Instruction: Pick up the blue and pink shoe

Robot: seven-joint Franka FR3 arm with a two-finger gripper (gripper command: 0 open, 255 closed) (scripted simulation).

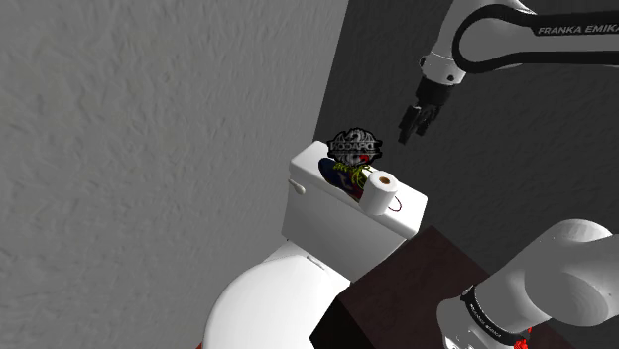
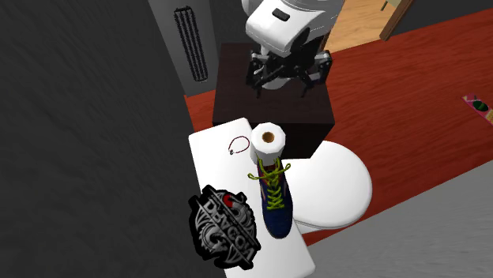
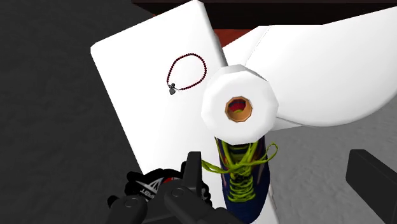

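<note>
Jaws spread wide and holding nothing: that is how I hang in the air, well above the toilet tank's white lid (image 1: pixel 309 161) and off toward the shoulder view's right. In my wrist view the two black fingers (image 3: pixel 192 173) stand far apart, touching nothing.

The shoe (image 2: pixel 275 207) lies on that lid, along the edge nearest the toilet's closed seat cover (image 2: pixel 341 188). It is dark blue with yellow-green laces and a thin pink trim along the lacing (the pink is slight). Its toe points toward the second exterior view's bottom. At its open collar end a white paper roll (image 2: pixel 269 140) stands upright, its brown core facing up; roll and shoe are so close that I cannot tell whether they touch. Just beside the shoe, on the second exterior view's left, sits a black and silver emblem with a red spot (image 2: pixel 225 225), overhanging the lid's edge. A small dark red beaded loop (image 2: pixel 238 145) lies flat on the lid beside the roll, apart from the shoe.

Beyond the tank stands my dark stand (image 2: pixel 272 87), on a red floor (image 2: pixel 411 95).
</note>
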